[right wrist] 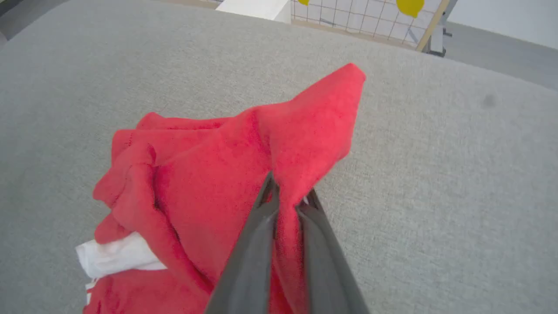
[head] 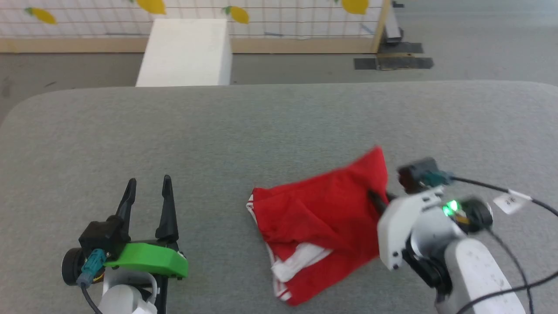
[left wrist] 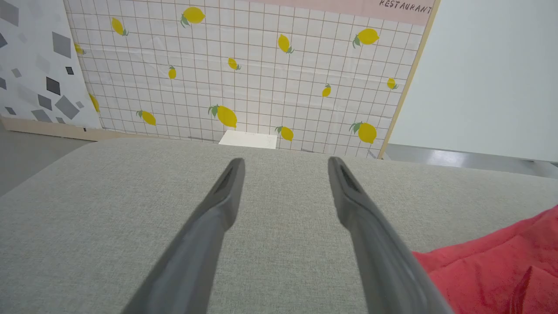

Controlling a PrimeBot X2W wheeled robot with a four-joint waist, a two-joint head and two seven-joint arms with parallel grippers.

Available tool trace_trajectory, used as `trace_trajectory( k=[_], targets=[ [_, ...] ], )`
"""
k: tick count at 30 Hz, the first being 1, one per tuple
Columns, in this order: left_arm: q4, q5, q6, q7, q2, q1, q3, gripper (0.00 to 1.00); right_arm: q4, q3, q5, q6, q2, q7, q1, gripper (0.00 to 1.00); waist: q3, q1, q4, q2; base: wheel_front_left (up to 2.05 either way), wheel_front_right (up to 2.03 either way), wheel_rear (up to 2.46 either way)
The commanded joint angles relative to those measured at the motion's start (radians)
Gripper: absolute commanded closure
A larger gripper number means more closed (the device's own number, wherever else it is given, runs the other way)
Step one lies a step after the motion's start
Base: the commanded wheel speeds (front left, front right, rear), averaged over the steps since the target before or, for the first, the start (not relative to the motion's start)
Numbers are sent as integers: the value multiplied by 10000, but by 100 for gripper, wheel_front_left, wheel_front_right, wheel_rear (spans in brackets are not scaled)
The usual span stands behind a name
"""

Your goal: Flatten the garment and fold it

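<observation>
At the left of the grey fabric-covered worktop (head: 279,122), the robot's left end effector (head: 149,179) is standing released, its two dark fingers spread apart and pointing away from the robot over bare cloth, gripping nothing. A bright green housing (head: 148,259) is showing at its wrist. From that arm's own camera, the left end effector (left wrist: 285,160) is framing empty worktop (left wrist: 87,196), with a lemon-print grid panel (left wrist: 261,65) standing beyond the far edge and a corner of the garment (left wrist: 501,266) showing at the lower right.

Right of centre, the garment (head: 322,213) is lying crumpled in a loose heap on the near half of the worktop, red side out, with a white piece (head: 301,259) peeking from its near edge and striped trim (head: 250,205) along its left edge.

At the heap's right side, the right end effector (head: 375,197) is clenching a fold of the red fabric. In the right wrist view, the right end effector (right wrist: 290,187) is pinching the garment (right wrist: 209,183) between nearly closed fingers, a pointed flap (right wrist: 331,100) sticking up past the fingertips. A green light (head: 451,207) is glowing on that wrist, and a black cable with a white tag (head: 510,200) is trailing off to the right.
</observation>
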Motion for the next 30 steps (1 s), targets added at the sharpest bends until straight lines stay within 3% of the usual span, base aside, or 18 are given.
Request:
trace_trajectory(
  k=[1,8,16,23,30],
  targets=[
    [-81,-12,49,-36,-32,50,20,0,-291,252,-590,-15,-146,90,-344,100,45,0,-471,0,0,0,0],
    [-293,67,29,-36,-32,-168,89,0,-653,1194,-1339,-15,-1676,226,-1534,100,426,0,-1624,0,0,0,0],
    [-562,386,-58,-36,111,-787,167,0,427,1072,-1047,-15,-3579,-355,-2840,100,1428,0,-2988,0,0,0,0],
    [-855,632,-105,-36,382,-1390,103,0,1927,324,-1318,-15,-4660,-1143,-3715,100,2426,0,-3312,0,0,0,0],
    [-984,773,-162,-36,681,-2052,-136,0,3762,-990,-2135,-15,-5210,-2463,-4616,100,3445,0,-3000,0,0,0,0]
  ],
)
